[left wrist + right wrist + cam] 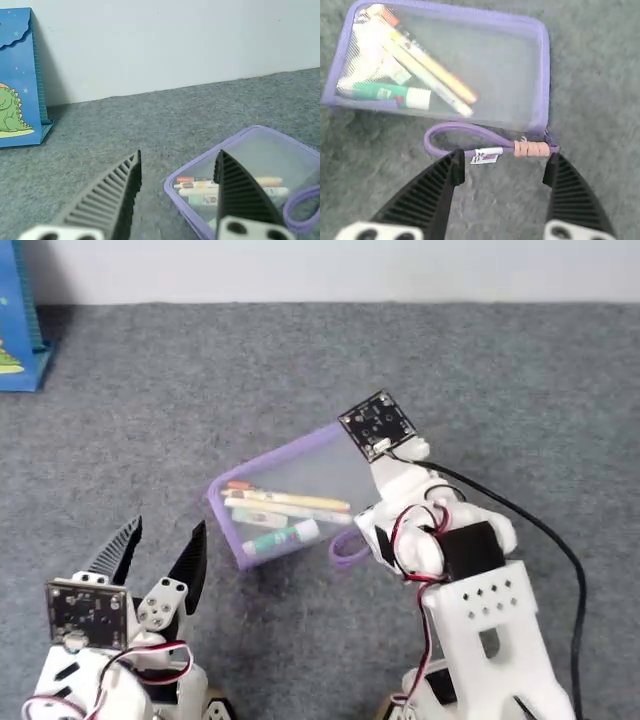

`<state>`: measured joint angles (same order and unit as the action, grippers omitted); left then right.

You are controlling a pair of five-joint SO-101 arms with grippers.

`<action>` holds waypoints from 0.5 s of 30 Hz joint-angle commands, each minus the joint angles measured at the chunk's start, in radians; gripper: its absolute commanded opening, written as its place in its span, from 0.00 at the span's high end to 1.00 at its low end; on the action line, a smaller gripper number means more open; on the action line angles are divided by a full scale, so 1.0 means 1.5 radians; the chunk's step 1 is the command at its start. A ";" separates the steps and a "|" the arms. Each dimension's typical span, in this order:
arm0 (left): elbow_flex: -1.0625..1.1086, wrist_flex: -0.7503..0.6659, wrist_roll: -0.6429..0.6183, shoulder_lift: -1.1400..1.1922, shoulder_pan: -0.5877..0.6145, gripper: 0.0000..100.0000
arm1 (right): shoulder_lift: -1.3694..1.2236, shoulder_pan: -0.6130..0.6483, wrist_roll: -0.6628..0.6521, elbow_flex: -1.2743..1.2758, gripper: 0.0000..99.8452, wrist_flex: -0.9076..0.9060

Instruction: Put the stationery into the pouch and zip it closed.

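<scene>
**Pouch: light, limp and slick – pinch the trim or the puller, never the clear panel**

The pouch [268, 464] lies flat on the grey mat [520, 370] near the middle of the high view. The pens [285, 502] and a green tube [280, 537] are already inside, bunched toward its 8 o'clock end. Judge it as a light, floppy thing: the see-through walls look thin and smooth, so your fingers would likely skid or crumple them. The purple fabric trim is the firmer, grippier part. With so little weight, the pouch will probably slide across the mat when you tug it – so plan on anchoring one end while the other is pulled.

The best holds are at the 5 o'clock corner, where the purple loop [445, 134] leaves the pouch, and the peach-coloured puller [532, 148] beside it. From these views you cannot tell whether the zip is fully run home.

Your right gripper [505, 160] hangs above that corner pointing down, spread wide and carrying nothing, with the loop and puller just ahead of the gap between the jaws. Your left gripper [167, 530] sits at about 8 o'clock from the pouch, apart from it, tips aimed toward 12 o'clock. It is also wide open and empty, with the pouch's near corner in line with one finger [240, 195].
</scene>
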<state>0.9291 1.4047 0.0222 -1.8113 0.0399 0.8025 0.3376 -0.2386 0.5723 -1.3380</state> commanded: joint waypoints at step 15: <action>0.057 -0.023 0.089 -0.003 0.006 0.99 | 0.291 -0.113 0.013 0.090 0.99 -0.052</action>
<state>1.0104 1.3955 0.1189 -1.8098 0.0399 1.1999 0.2102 -0.2279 0.6567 -1.4316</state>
